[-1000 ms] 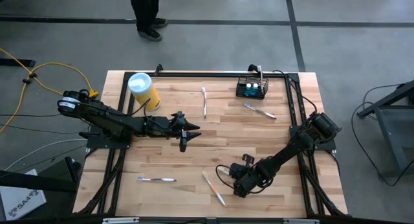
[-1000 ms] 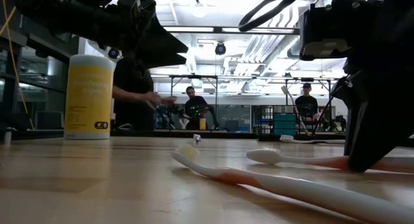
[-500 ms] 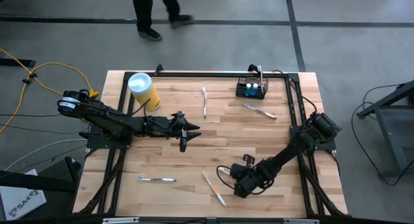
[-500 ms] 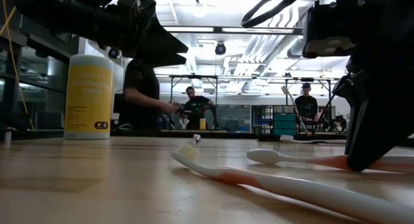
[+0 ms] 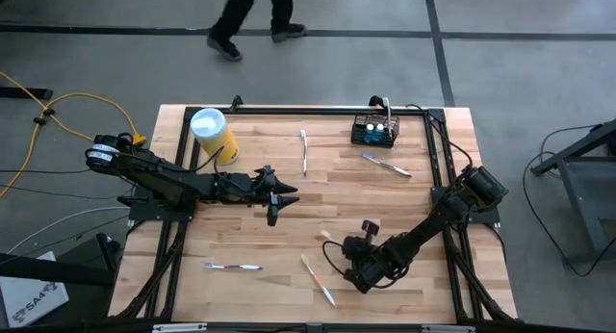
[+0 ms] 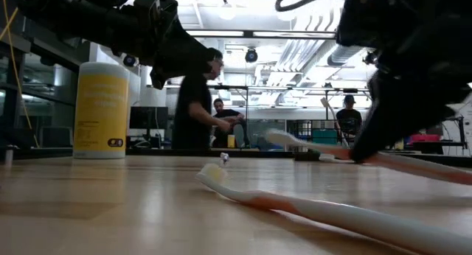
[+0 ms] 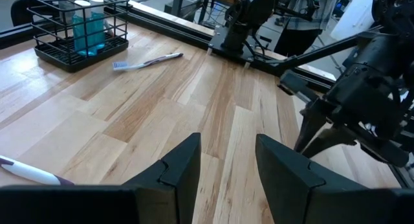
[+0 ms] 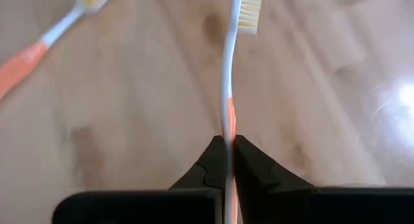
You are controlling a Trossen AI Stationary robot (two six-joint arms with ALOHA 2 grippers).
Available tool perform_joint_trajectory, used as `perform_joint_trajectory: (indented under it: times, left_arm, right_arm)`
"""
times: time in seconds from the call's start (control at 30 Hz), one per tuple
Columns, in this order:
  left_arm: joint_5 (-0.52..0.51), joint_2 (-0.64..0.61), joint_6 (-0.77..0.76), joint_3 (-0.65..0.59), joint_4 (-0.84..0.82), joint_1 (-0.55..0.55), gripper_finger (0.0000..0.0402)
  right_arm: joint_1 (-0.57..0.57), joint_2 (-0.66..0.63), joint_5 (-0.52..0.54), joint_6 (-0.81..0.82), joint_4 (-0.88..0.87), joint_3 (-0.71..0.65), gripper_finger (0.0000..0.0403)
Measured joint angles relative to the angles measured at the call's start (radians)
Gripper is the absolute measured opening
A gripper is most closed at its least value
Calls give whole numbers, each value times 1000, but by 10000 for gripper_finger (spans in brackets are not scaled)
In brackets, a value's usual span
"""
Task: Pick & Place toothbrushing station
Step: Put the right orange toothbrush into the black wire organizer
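Right gripper [image 8: 228,160] — jaws clenched on an orange-and-white toothbrush [image 8: 228,75], bristle head out ahead of the tips, lifted off the table [image 5: 289,189]. Left gripper [image 7: 226,160] — jaws released, nothing between them. Basket [image 5: 374,131] well beyond both, at the far edge.

Basket: small black wire-mesh rectangular basket [image 5: 373,131] stands near far table edge.
Canister: yellow cylindrical canister [image 5: 215,134] stands far left.
Right gripper [image 5: 348,246]: grips an orange-and-white toothbrush [image 5: 332,239].
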Motion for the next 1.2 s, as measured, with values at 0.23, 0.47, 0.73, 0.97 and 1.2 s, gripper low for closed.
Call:
perform_joint_trajectory:
  times: [0.23,0.47,0.73,0.97,1.2]
  left_arm:
    - [0,0,0,0,-1,0,141]
    - [1,0,0,0,-1,0,141]
    - [37,0,0,0,-3,0,141]
    - [40,0,0,0,-7,0,141]
    - [41,0,0,0,-24,0,141]
  right_arm:
    - [-3,-2,275,6,-3,1,5]
    - [-45,-47,415,81,-137,3,5]
    - [-132,-180,519,257,-464,4,5]
    - [-170,-295,723,465,-734,3,5]
    - [-237,-402,838,638,-819,-97,5]
